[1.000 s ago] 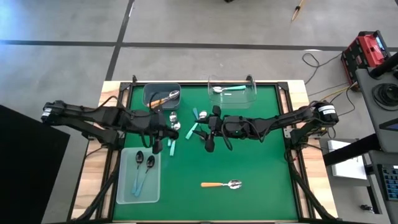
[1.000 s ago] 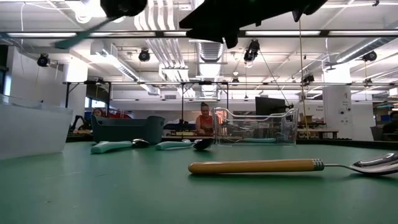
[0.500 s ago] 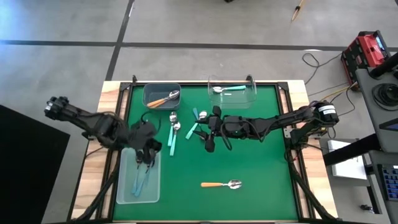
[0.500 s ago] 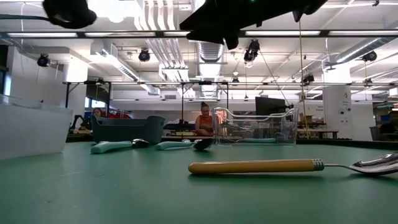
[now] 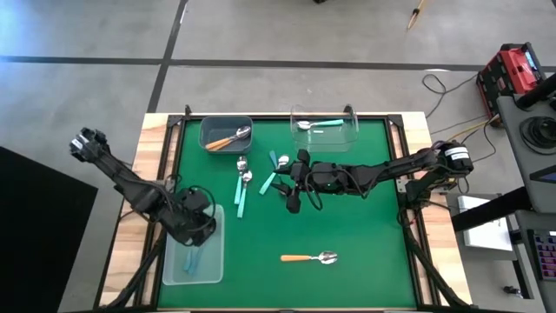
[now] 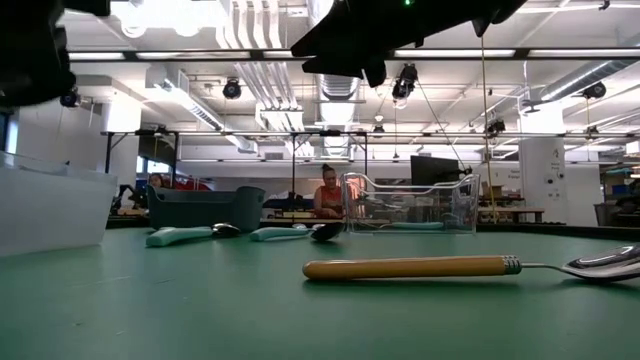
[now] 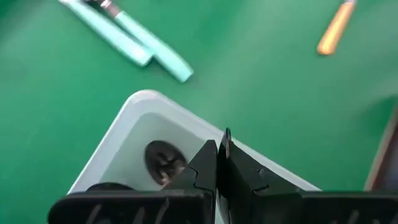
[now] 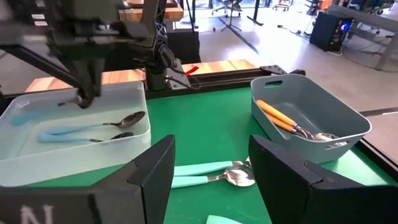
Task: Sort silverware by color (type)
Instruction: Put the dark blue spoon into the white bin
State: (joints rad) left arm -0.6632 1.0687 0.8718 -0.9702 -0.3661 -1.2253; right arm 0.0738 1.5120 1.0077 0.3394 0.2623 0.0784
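Left tool (image 5: pixel 201 228), pressed together, is hovering over the white tray (image 5: pixel 174 269); right tool (image 5: pixel 291 184), spread, is waiting mid-desk. The orange-handled spoon (image 5: pixel 309 257) looks light, stiff, slippery; its handle is offering the best hold.

left tool (image 5: pixel 198 233) closed and lowered, right tool (image 5: pixel 287 184) open, hovering

Floor (image 5: pixel 87 35): grey concrete, dark seam lines crossing. Desk (image 5: pixel 365 226): green mat, pale wooden edges, dark frame. Red equipment case (image 5: pixel 508 69) on floor beside desk, cables (image 5: pixel 452 87) trailing nearby. Ceiling (image 6: pixel 270 60): white, exposed ducts, strip lights (image 6: pixel 450 52) lit. Hall beyond desk: open workshop, dark frames, benches, monitor (image 6: pixel 432 170). 1 person (image 6: pixel 327 195) seated far behind, orange top.
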